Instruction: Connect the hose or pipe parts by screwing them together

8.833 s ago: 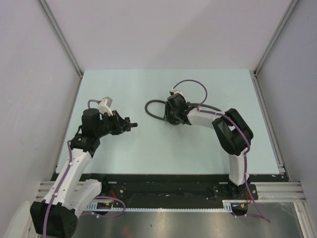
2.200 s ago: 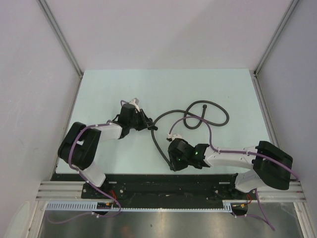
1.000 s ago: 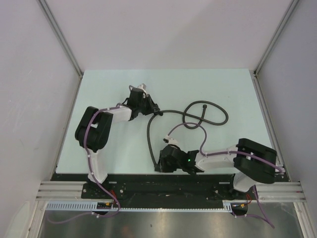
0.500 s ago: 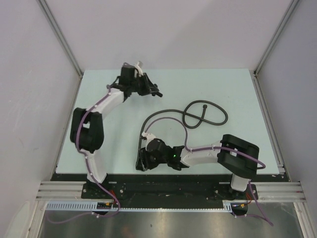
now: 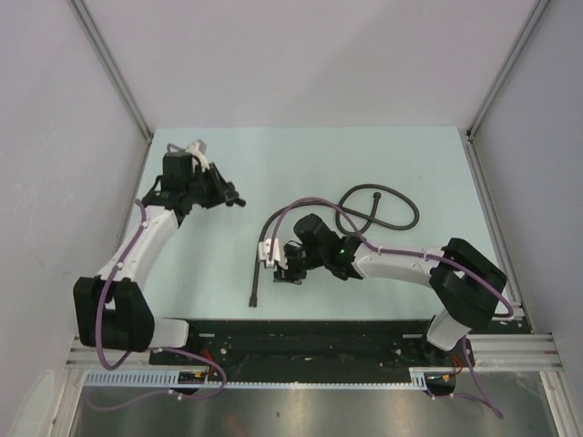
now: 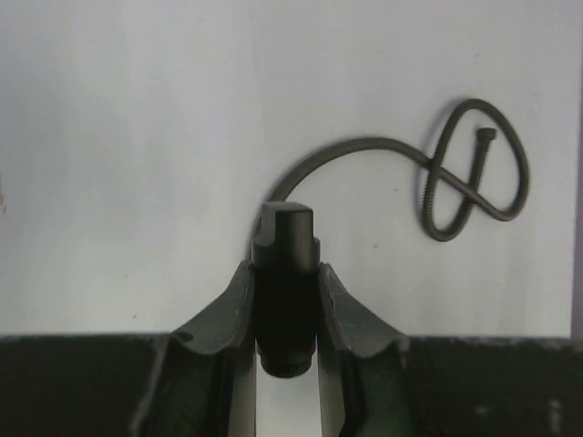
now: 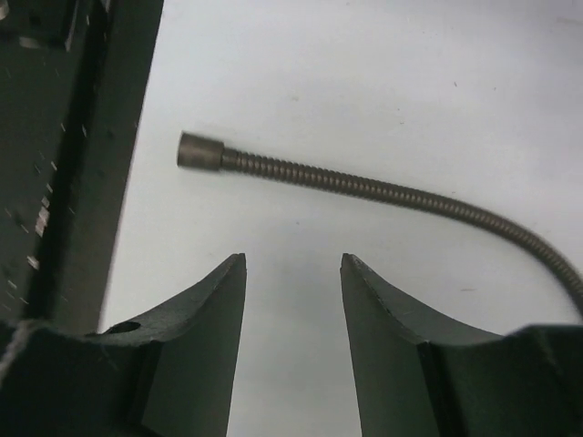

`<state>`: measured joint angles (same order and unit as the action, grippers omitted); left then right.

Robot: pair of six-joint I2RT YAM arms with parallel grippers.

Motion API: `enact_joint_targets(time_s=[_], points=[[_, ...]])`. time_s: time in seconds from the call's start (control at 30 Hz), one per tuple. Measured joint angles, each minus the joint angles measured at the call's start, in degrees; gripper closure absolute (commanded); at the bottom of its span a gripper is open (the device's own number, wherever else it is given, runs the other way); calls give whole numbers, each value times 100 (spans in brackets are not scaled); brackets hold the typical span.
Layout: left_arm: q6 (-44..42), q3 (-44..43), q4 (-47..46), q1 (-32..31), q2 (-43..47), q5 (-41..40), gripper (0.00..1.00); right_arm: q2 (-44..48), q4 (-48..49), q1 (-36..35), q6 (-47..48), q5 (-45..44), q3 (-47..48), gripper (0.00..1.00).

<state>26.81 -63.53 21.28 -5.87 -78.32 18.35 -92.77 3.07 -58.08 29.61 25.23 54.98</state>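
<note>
A thin dark ribbed hose [image 5: 261,258] lies on the pale table. One fitted end [image 5: 252,303] is near the front edge, and the other end curls into a loop [image 5: 387,211] at mid right. My left gripper [image 5: 233,201] hovers at the far left, shut on a short black cylindrical fitting [image 6: 284,273] that is apart from the hose. In the left wrist view the hose loop [image 6: 474,173] lies far ahead. My right gripper [image 7: 291,259] is open and empty just behind the hose's near end fitting [image 7: 200,150]. From above, the right gripper [image 5: 284,269] sits just right of the hose.
A black rail [image 5: 310,332] runs along the table's front edge, close to the hose's near end. Grey walls with metal posts [image 5: 114,73] close in the table at left, right and back. Purple cables [image 5: 301,211] arc over the right arm.
My right gripper opened, let go of the hose's near end and drew back up and to the right. My left arm swung from the far edge down to the left with the fitting.
</note>
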Motion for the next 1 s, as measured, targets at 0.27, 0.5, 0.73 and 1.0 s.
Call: enact_joint_targets(time_s=[0.27,0.5,0.73,1.0], points=[[-13,1768,621,804,1217,-98,100,-581,-83,201,2190,1014,50,49],[-37,2229,629,852,2031,-264,100,-1331,-293,-39,3064,1268,601,48],[-35,2240,584,852,1998,-238,100,-1609,-863,-280,3685,1276,1150,48],[-33,2271,581,852,1794,-103,100,-1860,-1399,-411,4247,1150,1458,48]])
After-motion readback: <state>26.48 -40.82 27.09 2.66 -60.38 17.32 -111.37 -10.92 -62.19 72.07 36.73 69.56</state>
